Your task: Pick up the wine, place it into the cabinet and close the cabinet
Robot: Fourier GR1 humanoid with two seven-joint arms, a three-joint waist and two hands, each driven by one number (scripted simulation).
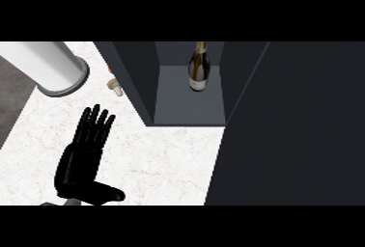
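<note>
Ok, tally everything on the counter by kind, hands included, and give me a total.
Wine bottle: 1, standing inside the cabinet
Dark cabinet: 1, open
White cylindrical container: 1
Small objects beside the cabinet, one partly hidden: 2
Left hand: 1, open
Total: 6

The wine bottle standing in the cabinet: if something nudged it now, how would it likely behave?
The wine bottle stands upright, tall and narrow, on the cabinet floor, so a push near its neck would probably tip it. Once down, its round body would likely roll. It looks glassy, so possibly slippery and breakable.
</note>
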